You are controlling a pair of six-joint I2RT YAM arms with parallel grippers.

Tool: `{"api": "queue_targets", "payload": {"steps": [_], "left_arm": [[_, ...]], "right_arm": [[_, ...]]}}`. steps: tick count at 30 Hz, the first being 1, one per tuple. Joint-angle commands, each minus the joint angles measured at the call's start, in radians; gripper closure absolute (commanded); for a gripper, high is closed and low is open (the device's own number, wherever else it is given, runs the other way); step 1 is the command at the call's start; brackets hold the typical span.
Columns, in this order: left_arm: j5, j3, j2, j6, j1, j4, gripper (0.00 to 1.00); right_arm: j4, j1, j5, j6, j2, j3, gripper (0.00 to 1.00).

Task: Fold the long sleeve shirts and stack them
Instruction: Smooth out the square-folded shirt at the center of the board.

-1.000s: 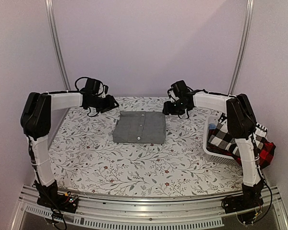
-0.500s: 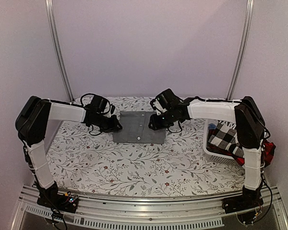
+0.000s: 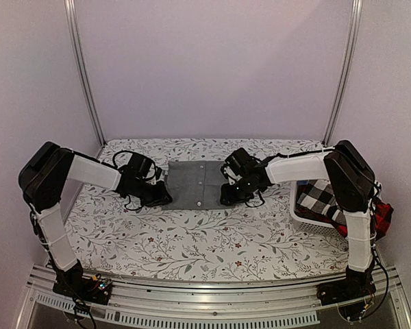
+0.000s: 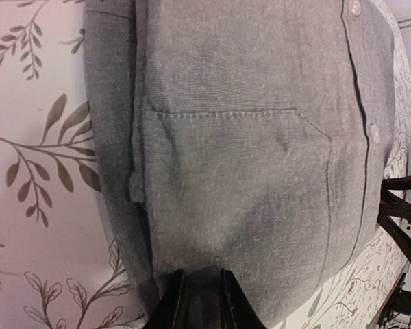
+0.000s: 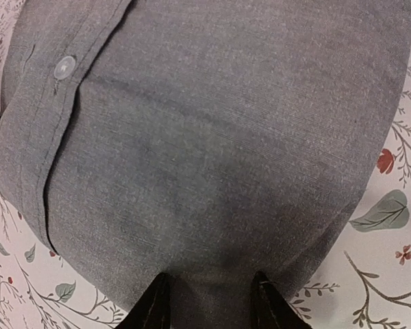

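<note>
Grey shirt (image 4: 260, 68), pocket (image 4: 222, 161): left wrist only

The mid-grey button-front cloth shirt (image 3: 197, 184) is a matt woven fabric with a fine, faintly flecked grain, stitched seams and small smooth pale buttons (image 5: 66, 66). Beneath the shirt lies the white floral-printed table cover (image 3: 192, 236), which looks flat, smooth and matt. At the shirt's side edges, the fingers of the left gripper (image 4: 200, 277) and the right gripper (image 5: 212, 277) are black, hard-looking and dull. To the right of the shirt, a white slatted plastic basket (image 3: 303, 216) holds soft black-and-white checked cloth (image 3: 320, 195) and red-and-black checked cloth (image 3: 383, 219). Nearer than the shirt runs a ribbed silver metal rail (image 3: 212, 291) with a dull sheen.
</note>
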State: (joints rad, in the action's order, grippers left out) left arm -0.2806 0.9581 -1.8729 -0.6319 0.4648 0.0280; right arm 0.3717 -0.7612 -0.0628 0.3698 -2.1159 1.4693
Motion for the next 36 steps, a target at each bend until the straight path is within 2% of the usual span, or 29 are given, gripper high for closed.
{"api": "queue_targets", "payload": {"steps": [1,8,13,15,20,25,28,36], "left_arm": [[0.002,-0.032,0.050,-0.007,0.014,0.049,0.83],[0.044,0.059,0.123,0.026,0.013,0.170,0.82],[0.058,0.180,0.102,0.061,0.001,0.195,0.80],[0.063,0.251,0.047,0.079,-0.014,0.194,0.80],[0.058,0.462,-0.142,0.106,-0.057,0.180,0.82],[0.030,0.669,-0.340,0.127,-0.098,0.205,0.83],[0.014,0.735,-0.419,0.125,-0.119,0.219,0.84],[-0.016,0.797,-0.534,0.118,-0.161,0.237,0.83]], "right_arm": [[0.001,-0.009,0.013,0.016,0.005,-0.037,0.60],[0.061,-0.007,0.056,-0.004,0.075,0.080,0.56],[0.065,0.022,0.103,-0.020,0.034,0.192,0.56],[0.057,0.040,0.103,-0.027,-0.010,0.248,0.59],[0.049,0.078,0.112,-0.056,-0.146,0.420,0.72],[0.052,0.121,0.074,-0.062,-0.271,0.547,0.75],[0.048,0.135,0.037,-0.059,-0.321,0.574,0.76],[0.048,0.199,-0.060,-0.036,-0.447,0.658,0.73]]}}
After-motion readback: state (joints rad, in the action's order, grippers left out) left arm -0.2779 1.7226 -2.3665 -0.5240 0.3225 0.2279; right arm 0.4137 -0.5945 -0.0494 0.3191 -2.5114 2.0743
